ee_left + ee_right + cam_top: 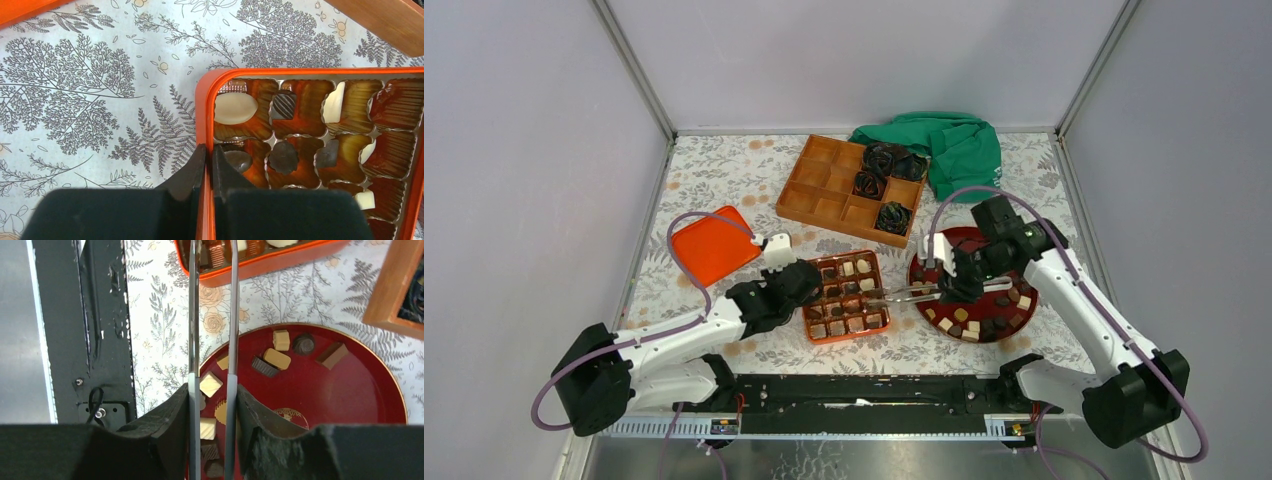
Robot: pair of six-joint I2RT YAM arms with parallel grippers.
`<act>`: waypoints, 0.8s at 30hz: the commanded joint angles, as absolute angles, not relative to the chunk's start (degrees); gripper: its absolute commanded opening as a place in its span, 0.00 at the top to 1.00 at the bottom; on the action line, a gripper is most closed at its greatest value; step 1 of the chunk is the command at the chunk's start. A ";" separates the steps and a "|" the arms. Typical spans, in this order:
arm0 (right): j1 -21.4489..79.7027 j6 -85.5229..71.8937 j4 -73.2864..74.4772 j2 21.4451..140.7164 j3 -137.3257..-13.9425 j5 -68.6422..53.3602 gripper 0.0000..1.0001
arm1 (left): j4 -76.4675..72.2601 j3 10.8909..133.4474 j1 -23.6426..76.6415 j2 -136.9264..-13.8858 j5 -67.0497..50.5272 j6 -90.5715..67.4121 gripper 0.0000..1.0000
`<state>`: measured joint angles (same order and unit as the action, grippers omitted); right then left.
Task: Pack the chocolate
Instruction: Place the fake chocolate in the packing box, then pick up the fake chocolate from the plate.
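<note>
A surface [724, 170] is covered in pale cloth printed with grey ferns and flowers. Near the middle of its near edge sits a glossy orange plastic tray [204, 110], rectangular with rounded corners and lined with ribbed amber cups. Several cups hold chocolate pieces [235, 107]: a smooth cream oval, a ridged dark square, rounded dark lumps. The matte black left pincer [210, 151] is closed tight on the tray's left wall, one finger outside and one inside, just beside a dark lump in the nearest cup.

Toward the near right corner lies a round red lacquered plate [350, 390] with a thin gold rim. More chocolate cubes and lumps in tan, cream and dark brown are scattered on it. A gold mark [289, 412] on the plate is too small to read. The right pincer [212, 392] hangs over the plate's left side, narrowed onto slim metal tongs [194, 315] and pressing both blades. The blades reach over the tray's right edge. Whether they carry a piece cannot be told.

Toward the far edge stands a wooden divided box [824, 190] holding black crinkled rosettes [889, 165]. A crumpled green cloth [959, 150] lies by the far right corner, and a flat orange lid [712, 245] lies near the left edge.
</note>
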<state>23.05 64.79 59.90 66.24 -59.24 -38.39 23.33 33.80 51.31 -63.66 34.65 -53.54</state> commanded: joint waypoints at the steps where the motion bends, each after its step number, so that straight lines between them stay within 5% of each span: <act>1: 16.57 58.36 59.02 63.00 -60.83 -45.30 0.61 | 21.19 35.18 50.88 -62.65 34.74 -55.92 0.90; 9: -3.12 46.22 55.86 61.65 -57.24 -38.48 0.60 | 20.41 34.13 49.98 -61.30 32.18 -55.60 0.62; 17: -4.22 40.45 52.82 64.20 -53.72 -29.34 0.58 | 20.76 34.29 49.58 -54.06 30.44 -51.35 0.28; 24: -4.22 38.96 51.11 69.19 -54.83 -28.79 0.57 | 8.79 30.14 49.57 -41.15 15.96 -39.21 0.03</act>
